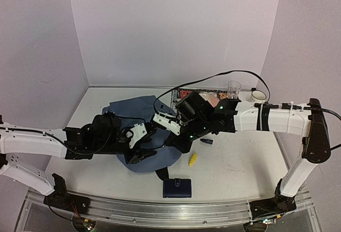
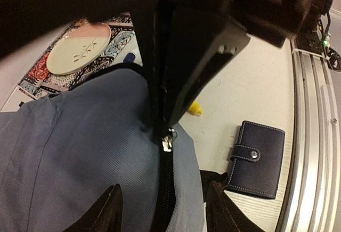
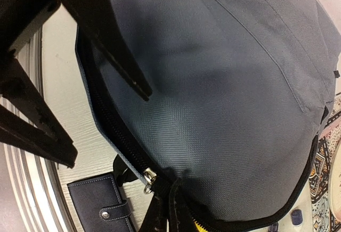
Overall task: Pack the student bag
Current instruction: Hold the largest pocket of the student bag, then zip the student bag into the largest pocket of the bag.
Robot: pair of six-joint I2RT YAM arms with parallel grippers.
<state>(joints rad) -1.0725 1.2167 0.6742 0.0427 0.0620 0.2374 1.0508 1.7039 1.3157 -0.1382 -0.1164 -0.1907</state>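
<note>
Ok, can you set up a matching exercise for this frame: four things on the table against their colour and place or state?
Things:
1. student bag
2. wallet
3. cup
4. plate

Descriptions:
A. white, upright at the far right
B. slate blue, lying in the middle
C. dark navy, snapped shut
D. cream and pink, on the patterned mat

Pairs: 1-B, 2-C, 3-A, 4-D
</note>
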